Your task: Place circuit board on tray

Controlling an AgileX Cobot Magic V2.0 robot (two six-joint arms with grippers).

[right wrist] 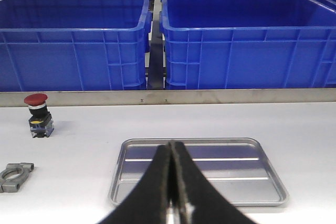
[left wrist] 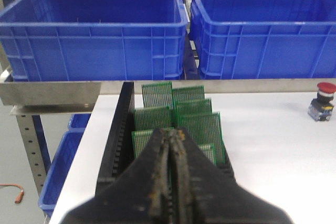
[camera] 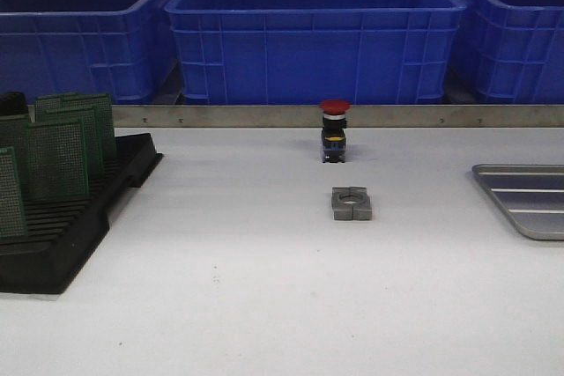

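Several green circuit boards stand upright in a black slotted rack at the table's left. In the left wrist view my left gripper is shut and empty, its tips just short of the nearest boards in the rack. The silver-grey ridged tray lies at the right edge of the table, with nothing on it. In the right wrist view my right gripper is shut and empty, over the near side of the tray. Neither gripper shows clearly in the front view.
A red push button stands mid-table at the back, with a grey metal clamp block just in front of it. Big blue crates line the back behind a metal rail. The table's left edge runs beside the rack.
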